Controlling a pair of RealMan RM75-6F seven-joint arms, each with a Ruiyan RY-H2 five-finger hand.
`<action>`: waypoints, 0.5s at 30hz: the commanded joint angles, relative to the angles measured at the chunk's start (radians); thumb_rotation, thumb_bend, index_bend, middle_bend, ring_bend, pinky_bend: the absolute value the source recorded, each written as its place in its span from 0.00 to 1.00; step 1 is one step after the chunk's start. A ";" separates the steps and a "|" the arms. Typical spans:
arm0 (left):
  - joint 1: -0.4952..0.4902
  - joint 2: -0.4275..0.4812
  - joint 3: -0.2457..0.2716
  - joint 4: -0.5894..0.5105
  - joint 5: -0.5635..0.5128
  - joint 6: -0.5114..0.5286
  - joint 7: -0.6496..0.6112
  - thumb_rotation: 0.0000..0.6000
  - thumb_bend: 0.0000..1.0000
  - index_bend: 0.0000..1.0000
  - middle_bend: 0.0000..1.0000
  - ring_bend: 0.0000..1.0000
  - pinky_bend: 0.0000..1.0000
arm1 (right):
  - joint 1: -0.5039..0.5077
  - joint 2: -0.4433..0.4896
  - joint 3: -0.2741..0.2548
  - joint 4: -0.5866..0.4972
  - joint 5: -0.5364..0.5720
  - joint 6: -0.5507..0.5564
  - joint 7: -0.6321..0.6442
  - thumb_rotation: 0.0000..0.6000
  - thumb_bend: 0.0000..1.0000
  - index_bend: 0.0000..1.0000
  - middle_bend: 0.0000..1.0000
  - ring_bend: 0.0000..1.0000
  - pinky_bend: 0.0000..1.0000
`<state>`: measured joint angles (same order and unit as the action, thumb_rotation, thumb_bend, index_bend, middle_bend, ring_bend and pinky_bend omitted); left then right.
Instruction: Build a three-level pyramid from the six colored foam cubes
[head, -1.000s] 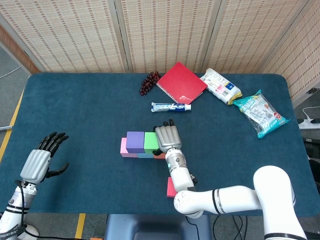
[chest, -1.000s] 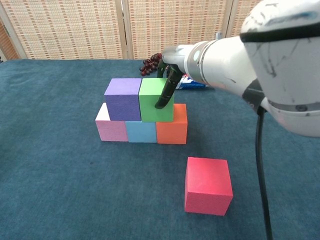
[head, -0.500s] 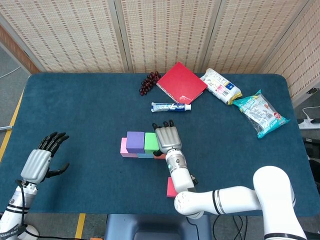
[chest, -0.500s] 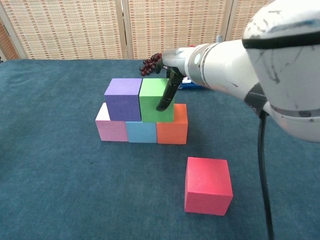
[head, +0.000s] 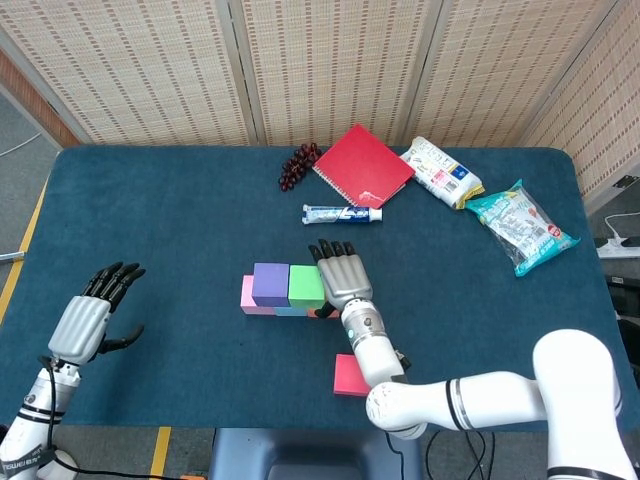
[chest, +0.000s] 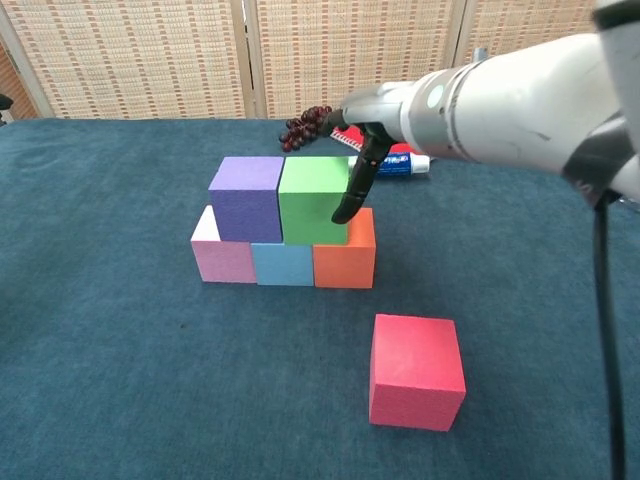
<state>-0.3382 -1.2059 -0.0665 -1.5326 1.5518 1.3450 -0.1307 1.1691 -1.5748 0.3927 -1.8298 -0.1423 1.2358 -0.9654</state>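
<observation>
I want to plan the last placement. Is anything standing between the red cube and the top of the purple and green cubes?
Nothing visible blocks the red cube. The top of the purple cube and green cube is bare; the right hand is beside the green cube.

Table (chest: 100, 400): matt, napped teal cloth. Foam cubes, e.g. red cube (chest: 417, 370): matt, finely grained. Right hand (head: 342, 272): brushed silver metal back, black fingers. Snack packet (head: 521, 226): glossy film. Notebook (head: 363, 166): smooth red cover.
</observation>
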 joint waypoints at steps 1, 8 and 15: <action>-0.005 0.001 -0.004 -0.005 0.002 -0.002 0.005 1.00 0.28 0.10 0.07 0.00 0.10 | -0.050 0.092 -0.003 -0.064 -0.033 -0.048 0.055 1.00 0.19 0.00 0.09 0.00 0.00; -0.025 0.006 0.000 -0.021 0.052 0.007 -0.001 1.00 0.28 0.13 0.10 0.01 0.14 | -0.132 0.217 -0.015 -0.104 -0.128 -0.123 0.185 1.00 0.19 0.00 0.09 0.00 0.00; -0.081 0.023 0.048 -0.048 0.224 0.007 -0.059 1.00 0.28 0.19 0.18 0.10 0.23 | -0.229 0.343 -0.033 -0.127 -0.250 -0.202 0.343 1.00 0.19 0.00 0.09 0.00 0.00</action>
<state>-0.3925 -1.1890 -0.0401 -1.5683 1.7199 1.3537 -0.1692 0.9755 -1.2668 0.3679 -1.9440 -0.3519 1.0596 -0.6653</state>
